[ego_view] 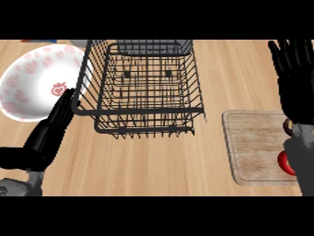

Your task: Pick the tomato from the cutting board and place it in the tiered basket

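A red tomato (285, 162) lies on the wooden cutting board (258, 143) at the right, mostly hidden behind my right forearm. My right hand (302, 87) is raised above the board's far edge, fingers straight and open, holding nothing. The black wire tiered basket (146, 87) stands in the middle of the counter, left of the board. My left hand (47, 133) is at the lower left, fingers straight and open, pointing up toward the basket's left side.
A white bowl with a red pattern (33, 83) sits left of the basket, partly behind my left fingers. A blue and red item (40, 40) peeks in at the far top left edge. Bare wooden counter lies in front of the basket.
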Tool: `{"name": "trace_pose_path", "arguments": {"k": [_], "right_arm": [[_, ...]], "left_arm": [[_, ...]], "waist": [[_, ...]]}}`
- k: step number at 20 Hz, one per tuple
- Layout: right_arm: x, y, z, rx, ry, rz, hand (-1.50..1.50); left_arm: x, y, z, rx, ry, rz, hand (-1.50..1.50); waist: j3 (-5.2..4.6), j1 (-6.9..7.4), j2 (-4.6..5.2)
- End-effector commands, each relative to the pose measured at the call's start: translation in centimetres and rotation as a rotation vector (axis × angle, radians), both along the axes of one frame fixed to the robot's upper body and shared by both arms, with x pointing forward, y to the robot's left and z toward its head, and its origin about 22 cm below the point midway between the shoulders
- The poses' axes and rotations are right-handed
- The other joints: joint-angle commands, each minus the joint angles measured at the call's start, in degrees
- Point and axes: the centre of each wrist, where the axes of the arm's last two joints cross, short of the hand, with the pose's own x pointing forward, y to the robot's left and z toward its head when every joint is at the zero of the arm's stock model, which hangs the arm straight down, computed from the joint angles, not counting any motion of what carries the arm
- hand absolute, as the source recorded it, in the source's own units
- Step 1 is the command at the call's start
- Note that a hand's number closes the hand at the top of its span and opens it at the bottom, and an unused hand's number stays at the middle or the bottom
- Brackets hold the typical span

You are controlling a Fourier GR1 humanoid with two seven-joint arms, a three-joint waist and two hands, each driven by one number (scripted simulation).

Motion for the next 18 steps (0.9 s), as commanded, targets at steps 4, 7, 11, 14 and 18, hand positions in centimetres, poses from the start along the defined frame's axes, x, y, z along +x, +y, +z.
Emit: {"name": "trace_pose_path", "arguments": {"k": [4, 7, 11, 14, 18], "right_arm": [[-1.9, 0.9, 1.1, -0.145, -0.096, 0.457, 1.50], [-1.8, -6.3, 1.8, -0.701, 0.046, 0.076, 1.50], [-4.4, -7.0, -7.5, -0.278, 0.189, -0.052, -1.50], [-5.9, -10.2, -6.2, -0.314, 0.110, 0.026, -1.50], [-6.4, -12.0, -2.2, -0.592, 0.229, 0.158, -1.50]], "left_arm": [[1.8, 1.2, 2.2, 0.241, -0.119, 0.061, 0.00], [1.3, 3.4, 2.4, 0.330, -0.118, 0.098, 0.00], [0.9, 0.3, 3.4, 0.387, -0.159, 0.079, 0.00], [-0.1, 1.7, 3.4, 0.395, -0.156, 0.044, 0.00], [0.7, -0.8, 3.7, 0.396, -0.152, 0.062, 0.00]], "waist": [[2.51, 0.41, -1.41], [1.25, -2.52, -1.77], [2.41, 1.01, -1.26], [2.29, 1.48, -1.24], [2.25, 0.84, -1.22]]}}
